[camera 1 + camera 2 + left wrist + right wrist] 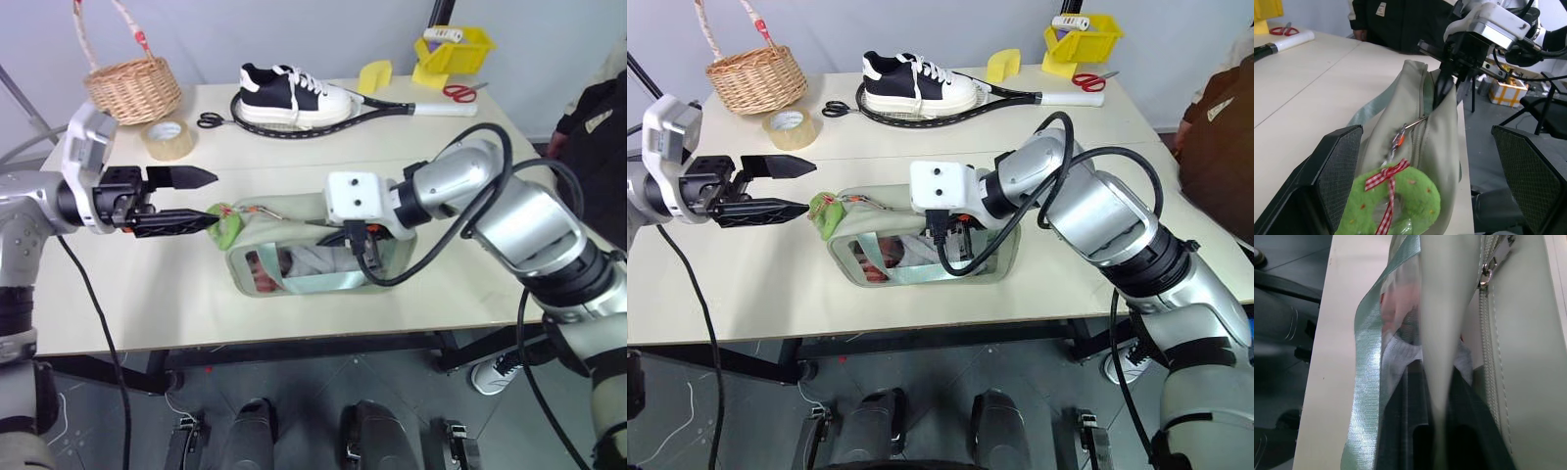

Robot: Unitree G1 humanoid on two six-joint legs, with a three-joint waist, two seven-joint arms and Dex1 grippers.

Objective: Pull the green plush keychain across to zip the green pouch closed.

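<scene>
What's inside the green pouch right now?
Through the green pouch's clear front window, pale folded fabric and something reddish-pink show, but not clearly enough to name. The right end effector's wrist and cable cover the top, and the opaque walls hide the rest.

The pouch (313,250) stands on the table (147,294), near the front edge, about in the middle. The plush keychain (226,225) hangs at the left end of the pouch. The left end effector (196,199) is just left of the keychain, with one finger above it and one finger at its level. The right end effector (1445,88) is on top of the pouch, at its right part. Behind the pouch, a shoe (291,95) lies on a racket (387,106). At the back left are a basket (132,88), a tape roll (168,138) and scissors (210,120). At the back right stand a bin (454,49) and other scissors (458,93). A person (593,122) is at the right of the table.
</scene>
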